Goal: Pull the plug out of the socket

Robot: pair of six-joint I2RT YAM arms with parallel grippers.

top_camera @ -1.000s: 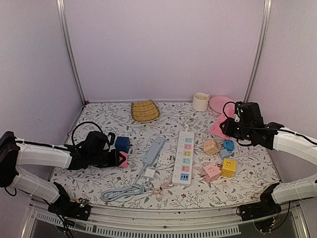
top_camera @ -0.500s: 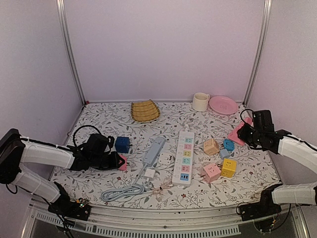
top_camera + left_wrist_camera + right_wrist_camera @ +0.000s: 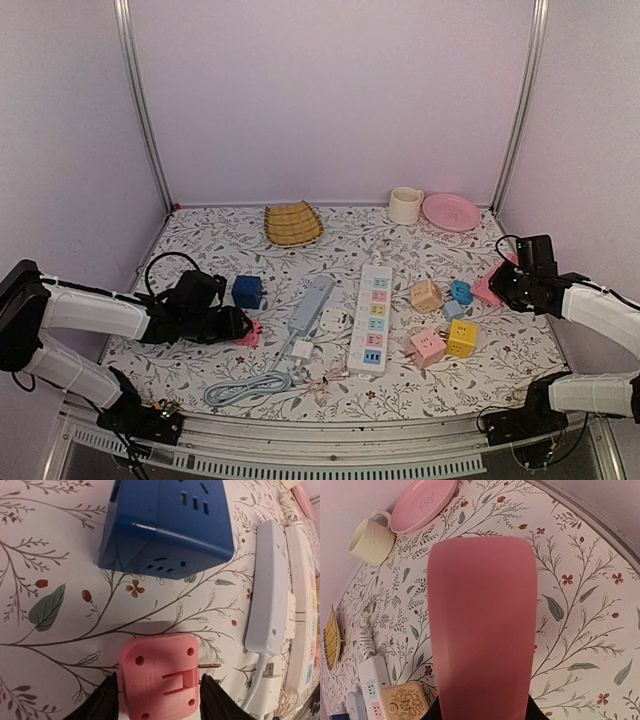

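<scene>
The socket (image 3: 373,318), a long white strip with pastel panels, lies mid-table; it also shows at the edges of both wrist views (image 3: 300,605) (image 3: 372,680). A pink cube plug (image 3: 248,333) with a brass prong rests on the cloth well left of it, apart from the strip. My left gripper (image 3: 243,328) is open. In the left wrist view its black fingers (image 3: 107,702) flank the plug (image 3: 159,680) with slim gaps. At the right my right gripper (image 3: 497,283) is shut on a flat pink piece (image 3: 482,625), which hides most of its fingers.
A dark blue cube (image 3: 247,291) sits just beyond the pink plug. A grey-blue strip (image 3: 311,304) and its coiled cable (image 3: 245,388) lie left of the socket. Tan (image 3: 427,295), blue (image 3: 460,292), yellow (image 3: 462,338) and pink (image 3: 427,347) cubes lie right. Basket (image 3: 293,223), mug (image 3: 405,205), plate (image 3: 450,211) at back.
My left jaws have widened around the pink plug, which now rests on the cloth. My right arm has swung right and toward the near edge, carrying the flat pink piece.
</scene>
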